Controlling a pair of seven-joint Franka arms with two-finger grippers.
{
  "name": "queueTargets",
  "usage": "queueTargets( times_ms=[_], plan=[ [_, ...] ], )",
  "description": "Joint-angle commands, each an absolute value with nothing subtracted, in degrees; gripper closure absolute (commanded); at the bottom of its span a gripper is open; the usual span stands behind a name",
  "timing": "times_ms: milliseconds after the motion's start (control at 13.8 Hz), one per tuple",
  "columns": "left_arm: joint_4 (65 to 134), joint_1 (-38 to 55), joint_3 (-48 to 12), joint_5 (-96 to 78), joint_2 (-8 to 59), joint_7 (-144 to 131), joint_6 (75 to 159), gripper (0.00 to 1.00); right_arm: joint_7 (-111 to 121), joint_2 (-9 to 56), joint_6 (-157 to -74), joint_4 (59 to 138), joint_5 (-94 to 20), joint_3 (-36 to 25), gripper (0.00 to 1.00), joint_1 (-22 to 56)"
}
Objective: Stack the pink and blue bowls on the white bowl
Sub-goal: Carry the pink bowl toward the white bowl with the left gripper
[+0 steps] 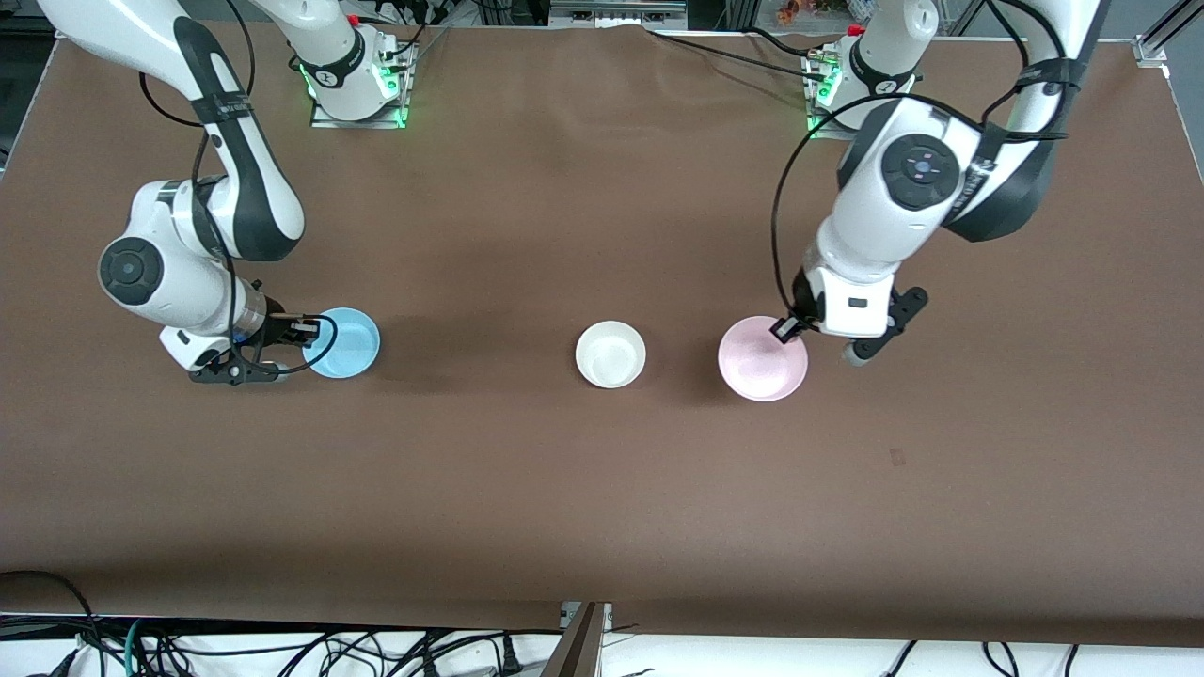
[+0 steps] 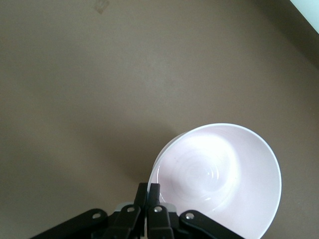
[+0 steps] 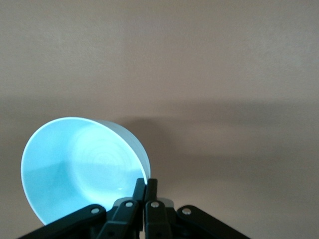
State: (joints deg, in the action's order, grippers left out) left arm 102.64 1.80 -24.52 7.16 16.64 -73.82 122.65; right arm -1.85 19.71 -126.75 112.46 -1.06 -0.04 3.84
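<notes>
At 9 o'clock from the white bowl (image 1: pixel 610 354), the right pincer (image 1: pixel 303 331) pinches the blue bowl (image 1: pixel 344 343) by its rim. At 3 o'clock, the left pincer (image 1: pixel 786 328) pinches the pink bowl (image 1: pixel 762 358) the same way. Both look light, stiff and slippery, so the thin rim is the best place to grab.

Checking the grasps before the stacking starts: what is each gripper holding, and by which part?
Left gripper pinches the pink bowl by its rim; right gripper pinches the blue bowl by its rim.

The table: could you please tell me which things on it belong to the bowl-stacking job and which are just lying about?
Part of the job:
- pink bowl, rim pinched by the left end effector
- blue bowl, rim pinched by the right end effector
- white bowl, between them

Just lying about:
- nothing else on the table
</notes>
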Motion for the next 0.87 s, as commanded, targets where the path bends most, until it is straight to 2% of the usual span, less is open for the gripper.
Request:
queueTargets(
  times_ms=[0, 291, 436, 581, 799],
  plan=[
    [98.4, 1.3, -27.8, 10.4, 19.9, -80.9, 121.2, 1.00, -1.6, 19.2, -120.3, 107.9, -1.2, 0.1, 1.00, 3.7],
    [97.3, 0.4, -33.3, 12.0, 20.9, -88.6, 121.4, 1.00, -1.1, 19.0, -114.9, 103.9, -1.2, -0.2, 1.00, 3.6],
    [95.8, 0.4, -36.5, 17.2, 24.2, -96.0, 121.8, 1.00, -1.1, 18.4, -110.2, 100.7, -1.3, -0.3, 1.00, 3.6],
    [93.5, 0.2, -38.4, 21.4, 27.3, -101.1, 121.8, 1.00, -1.2, 18.4, -104.6, 96.4, -1.4, -0.3, 1.00, 3.6],
    [93.3, 0.2, -39.7, 24.3, 28.5, -105.5, 121.8, 1.00, -1.6, 17.7, -98.1, 91.3, -1.4, -0.3, 1.00, 3.6]
  ],
)
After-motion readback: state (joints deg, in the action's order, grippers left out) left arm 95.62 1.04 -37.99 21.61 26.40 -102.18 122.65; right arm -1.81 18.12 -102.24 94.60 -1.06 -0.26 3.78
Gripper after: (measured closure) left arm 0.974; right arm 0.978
